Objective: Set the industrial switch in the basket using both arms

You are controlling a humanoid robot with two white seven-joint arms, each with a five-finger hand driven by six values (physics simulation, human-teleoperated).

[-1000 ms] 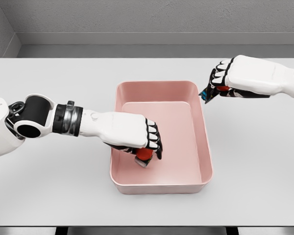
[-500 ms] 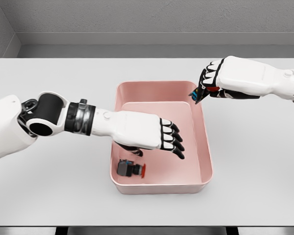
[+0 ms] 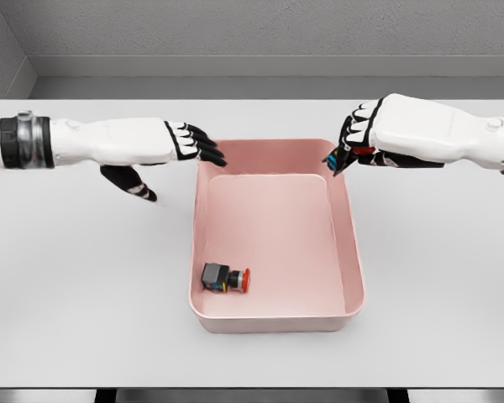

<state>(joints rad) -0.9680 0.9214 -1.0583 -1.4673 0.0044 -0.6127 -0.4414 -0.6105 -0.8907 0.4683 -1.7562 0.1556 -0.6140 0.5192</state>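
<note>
Inside the shallow pink plastic basket (image 3: 353, 281), near its front left corner, one black red-capped industrial switch (image 3: 224, 278) lies on its side. Left robot hand (image 3: 164, 151) hangs open and empty. Right robot hand (image 3: 359, 139) clamps a second switch (image 3: 339, 157) above the far right rim; released there, it could strike the rim and bounce onto the pale grey worktop (image 3: 92, 277).

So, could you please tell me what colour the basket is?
Pale pink, the basket shows clearly in the head view.
</note>
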